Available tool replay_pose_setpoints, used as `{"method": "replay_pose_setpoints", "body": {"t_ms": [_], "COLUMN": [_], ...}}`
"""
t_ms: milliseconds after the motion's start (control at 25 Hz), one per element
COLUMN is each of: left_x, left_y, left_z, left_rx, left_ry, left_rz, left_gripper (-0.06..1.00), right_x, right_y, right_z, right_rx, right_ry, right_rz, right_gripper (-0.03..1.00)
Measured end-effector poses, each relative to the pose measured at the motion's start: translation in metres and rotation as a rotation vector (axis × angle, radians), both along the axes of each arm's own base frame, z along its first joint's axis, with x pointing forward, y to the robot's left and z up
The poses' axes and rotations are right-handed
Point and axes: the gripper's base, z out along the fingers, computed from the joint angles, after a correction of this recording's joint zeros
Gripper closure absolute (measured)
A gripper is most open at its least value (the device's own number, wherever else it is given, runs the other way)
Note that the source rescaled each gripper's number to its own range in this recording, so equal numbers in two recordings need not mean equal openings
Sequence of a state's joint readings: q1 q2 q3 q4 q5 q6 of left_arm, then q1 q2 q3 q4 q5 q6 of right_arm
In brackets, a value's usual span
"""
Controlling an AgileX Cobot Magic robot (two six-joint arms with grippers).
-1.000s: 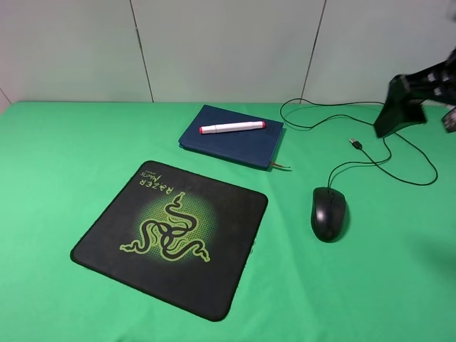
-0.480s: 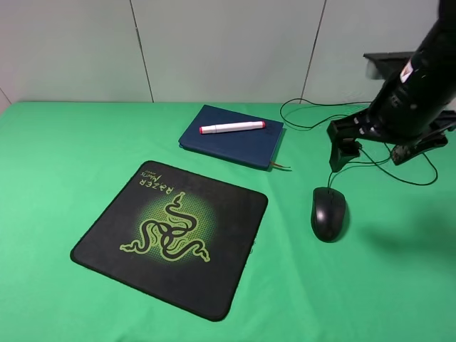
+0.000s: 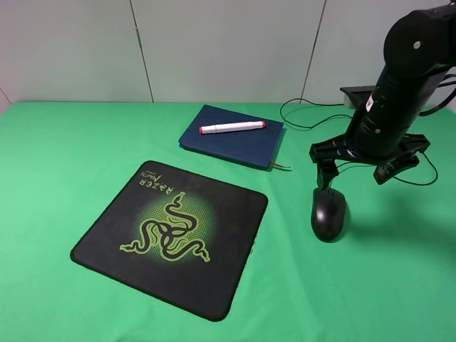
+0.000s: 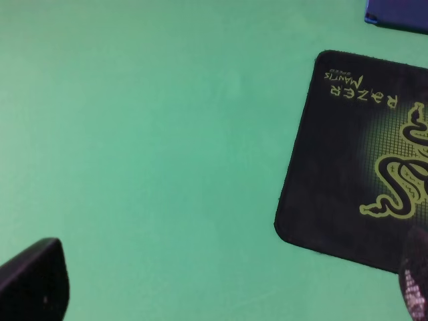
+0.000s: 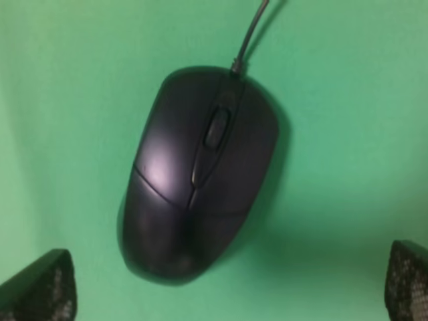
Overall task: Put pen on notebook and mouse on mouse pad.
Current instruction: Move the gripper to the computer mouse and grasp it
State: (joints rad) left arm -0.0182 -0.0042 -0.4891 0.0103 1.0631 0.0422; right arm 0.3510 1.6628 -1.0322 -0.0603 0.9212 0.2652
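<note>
Closest in, the big black cloth mouse pad with the green snake logo [image 3: 171, 235] lies on the green tablecloth [image 3: 71, 157], left gripper [image 4: 224, 284] spread open by its corner. To its right, off the pad, sits the glossy black wired mouse [image 3: 328, 215], with the right gripper [image 3: 356, 171] hanging over it, jaws wide apart, not touching. Further back, the white red-capped pen [image 3: 232, 127] lies on the navy hardcover notebook [image 3: 235, 146].

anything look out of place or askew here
The mouse lies on bare green cloth right of the mouse pad, not on it. The pad itself sits askew. The pen rests on the notebook; nothing looks damaged.
</note>
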Motion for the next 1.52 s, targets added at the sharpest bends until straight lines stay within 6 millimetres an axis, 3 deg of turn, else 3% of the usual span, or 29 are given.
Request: {"method": "replay_pose_setpoints", "body": {"t_ms": [920, 1400, 1440, 1520], "left_x": [0.000, 0.000, 0.000, 0.000], "left_y": [0.000, 0.000, 0.000, 0.000], "left_z": [0.000, 0.000, 0.000, 0.000], "left_rx": [-0.001, -0.001, -0.001, -0.001], "left_ry": [0.000, 0.000, 0.000, 0.000], "left_rz": [0.000, 0.000, 0.000, 0.000], "left_gripper": [-0.06, -0.06, -0.06, -0.06], "right_x": [0.017, 0.018, 0.018, 0.018], "right_y": [0.011, 0.012, 0.012, 0.012], "right_z": [-0.073, -0.084, -0.084, -0.084], "right_rx": [0.006, 0.004, 0.004, 0.004], "right_ry": [0.126, 0.140, 0.140, 0.140], "right_rz": [-0.008, -0.011, -0.011, -0.011], "right_gripper": [-0.03, -0.03, 0.05, 0.39]}}
